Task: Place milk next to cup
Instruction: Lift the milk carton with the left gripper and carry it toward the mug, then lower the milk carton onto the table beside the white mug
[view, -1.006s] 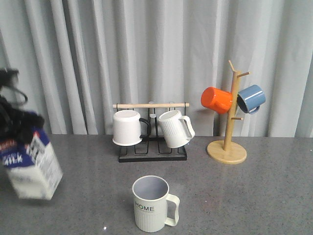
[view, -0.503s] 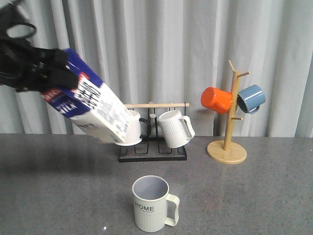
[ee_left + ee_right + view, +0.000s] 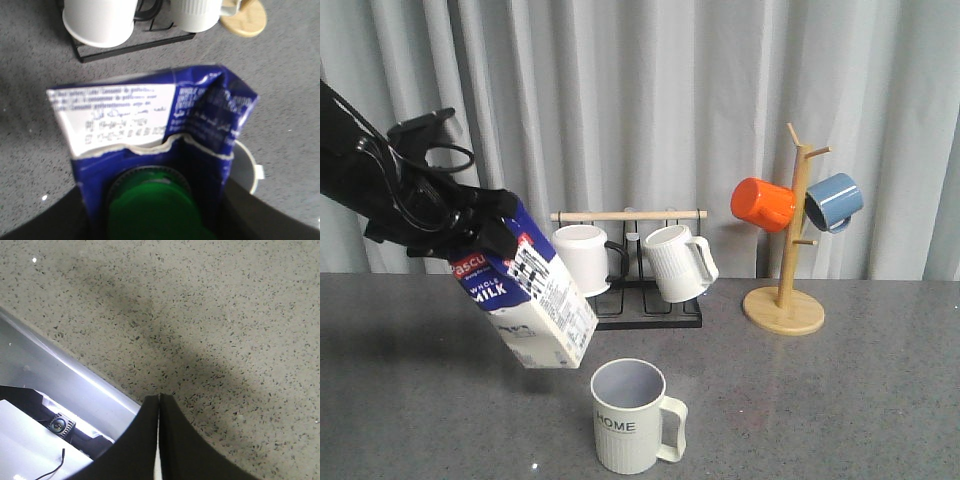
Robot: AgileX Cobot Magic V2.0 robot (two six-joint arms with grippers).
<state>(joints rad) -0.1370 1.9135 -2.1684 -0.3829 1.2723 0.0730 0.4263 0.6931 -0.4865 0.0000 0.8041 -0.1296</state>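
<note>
My left gripper [image 3: 480, 232] is shut on the top of the milk carton [image 3: 530, 295], dark blue above and white below, and holds it tilted in the air, its base just up and left of the cup. In the left wrist view the carton [image 3: 150, 120] shows with its green cap [image 3: 152, 207] between the jaws. The cup [image 3: 630, 415], cream ribbed with "HOME" on it, stands near the front edge; its rim peeks out in the left wrist view [image 3: 247, 167]. My right gripper [image 3: 159, 399] is shut and empty over bare grey table.
A black rack [image 3: 632, 310] with a wooden bar holds a plain white mug [image 3: 582, 258] and a ribbed white mug [image 3: 678, 262] behind the cup. A wooden mug tree [image 3: 786, 300] at the back right carries an orange mug [image 3: 762, 204] and a blue mug [image 3: 834, 201].
My left gripper has carried the carton from the far left up, then right and down; it now hangs lower and closer to the cup, still tilted. The cup has not moved.
</note>
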